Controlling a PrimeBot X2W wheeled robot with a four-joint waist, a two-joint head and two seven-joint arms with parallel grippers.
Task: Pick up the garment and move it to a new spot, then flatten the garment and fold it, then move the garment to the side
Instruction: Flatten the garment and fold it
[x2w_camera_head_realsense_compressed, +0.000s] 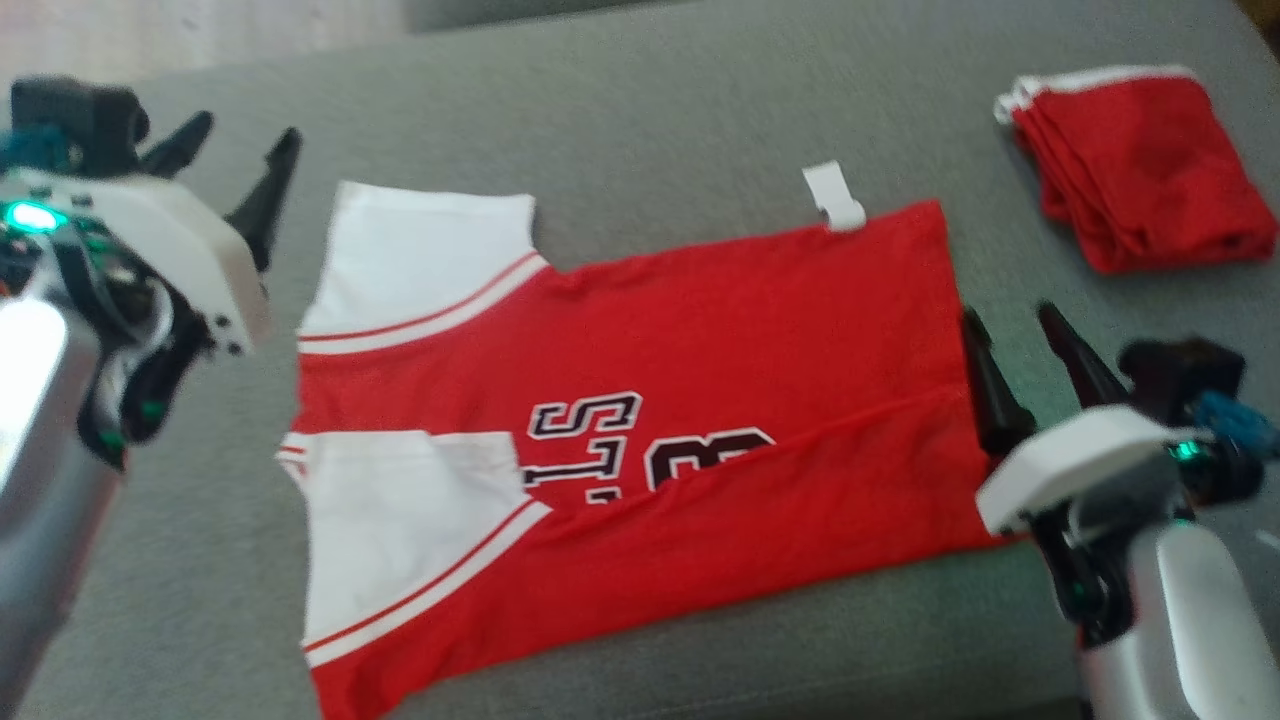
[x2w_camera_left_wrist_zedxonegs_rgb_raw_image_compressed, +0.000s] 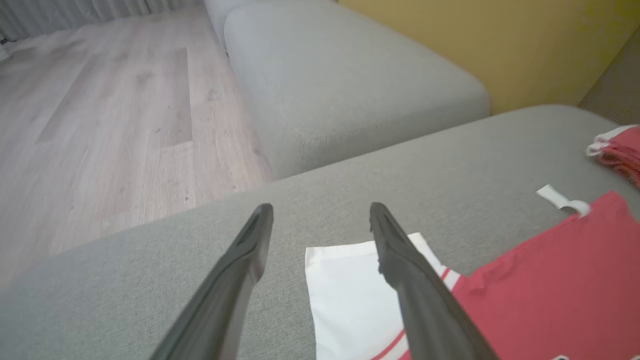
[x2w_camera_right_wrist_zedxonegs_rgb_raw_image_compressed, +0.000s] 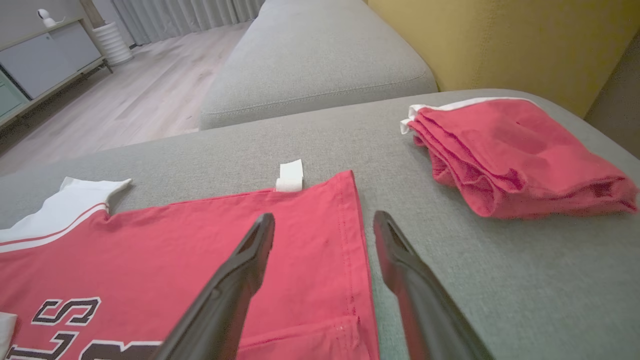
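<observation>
At the left, the left claw (x2w_camera_head_realsense_compressed: 250, 128) hangs released, its fingers spread and holding nothing, above the grey fabric sofa seat (x2w_camera_head_realsense_compressed: 650, 110). Just beside it begins the red jersey with white sleeves and black lettering (x2w_camera_head_realsense_compressed: 720, 320), which lies flat across the middle of the seat with its near long edge folded up over the lettering. At the jersey's hem, the right claw (x2w_camera_head_realsense_compressed: 1007, 315) stands released and empty. Farther right rests a folded red cloth with white trim (x2w_camera_head_realsense_compressed: 1140, 170).
</observation>
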